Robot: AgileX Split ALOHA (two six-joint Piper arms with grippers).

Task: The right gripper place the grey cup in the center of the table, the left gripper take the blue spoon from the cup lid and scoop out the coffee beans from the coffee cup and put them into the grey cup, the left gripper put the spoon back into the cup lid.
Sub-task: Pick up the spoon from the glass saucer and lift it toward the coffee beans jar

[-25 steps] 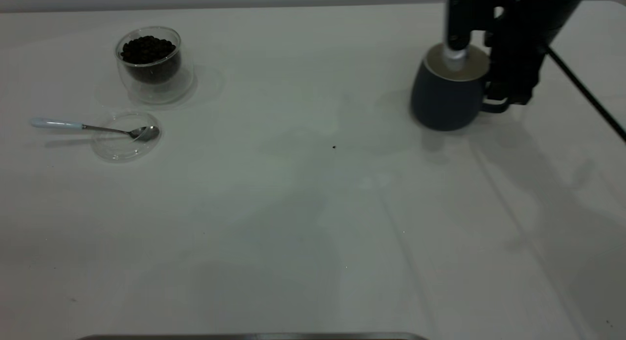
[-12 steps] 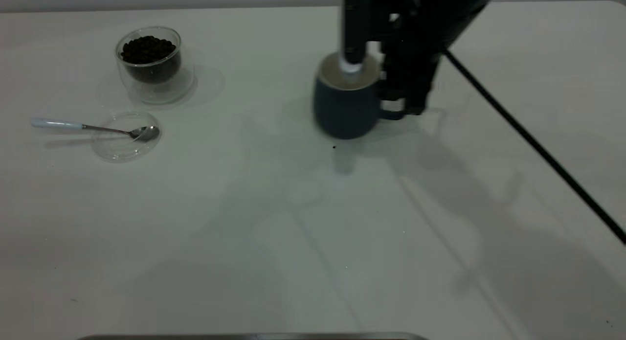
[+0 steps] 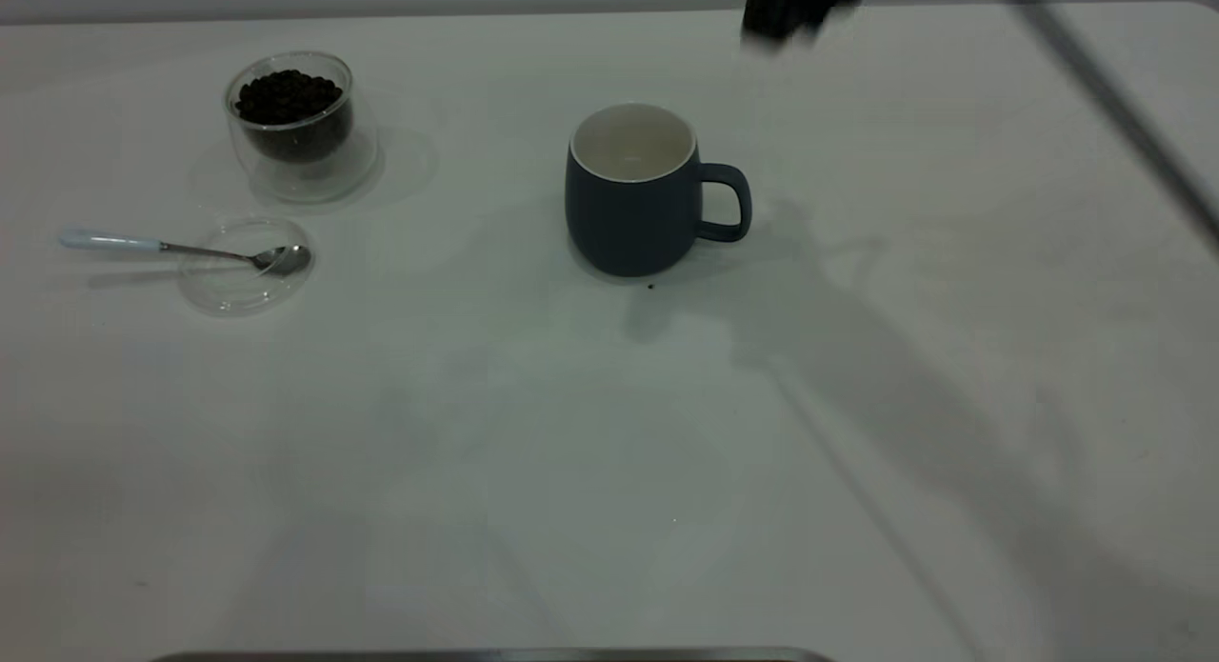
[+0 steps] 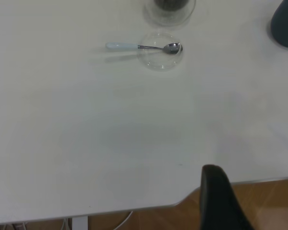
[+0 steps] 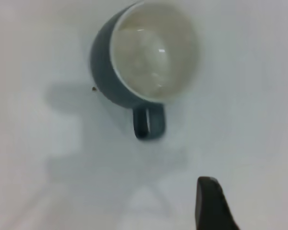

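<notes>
The grey cup (image 3: 633,193) was seen standing upright and empty near the middle of the table (image 3: 609,471), free of the right gripper (image 5: 247,203), whose jaws were held apart above and just beside its handle; the left gripper (image 4: 249,199), jaws likewise apart, was parked off the near table edge, well away from the blue spoon (image 4: 143,46). A slip was judged the main risk: the spoon lay with its bowl in the light cup lid (image 4: 160,51) and its handle sticking out above the table, so the lid could be dragged or tipped. The coffee cup (image 3: 290,119) with the coffee beans (image 3: 288,94) stood just beyond the lid and could be knocked, though wide open table lay between the left jaws and the spoon.
</notes>
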